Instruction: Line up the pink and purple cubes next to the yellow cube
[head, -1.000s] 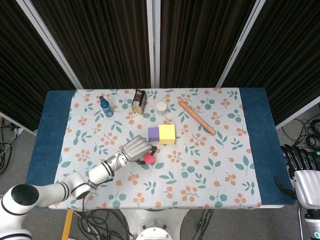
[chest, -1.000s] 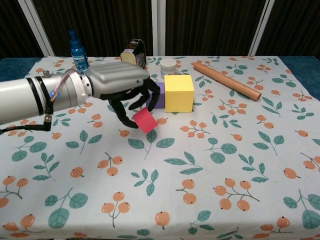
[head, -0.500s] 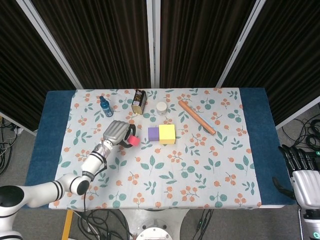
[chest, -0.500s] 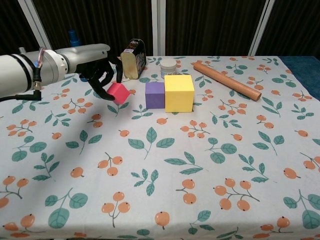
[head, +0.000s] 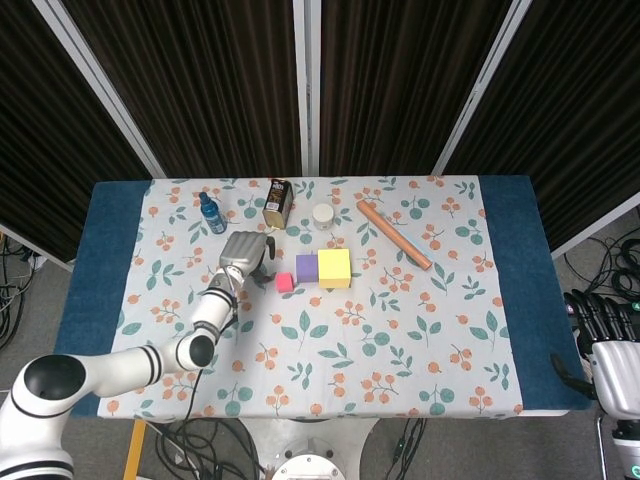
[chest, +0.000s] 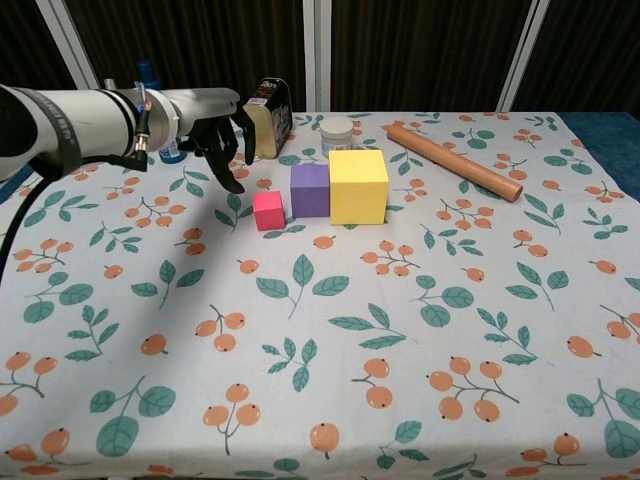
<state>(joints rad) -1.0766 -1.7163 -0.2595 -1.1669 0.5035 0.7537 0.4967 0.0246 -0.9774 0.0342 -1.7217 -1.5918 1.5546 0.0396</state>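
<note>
The yellow cube stands mid-table with the smaller purple cube touching its left side. The little pink cube rests on the cloth just left of the purple one, slightly nearer the front, with a narrow gap between them. My left hand hovers up and to the left of the pink cube, its fingers hanging down and apart, holding nothing. My right hand stays off the table at the lower right, empty, its fingers extended.
Along the back stand a blue bottle, a dark carton right behind my left hand, and a white jar. A wooden rod lies diagonally at the back right.
My left hand carried the pink cube from in front of the cubes round to the left, set it down beside the purple cube and let go. The right hand stayed put.
</note>
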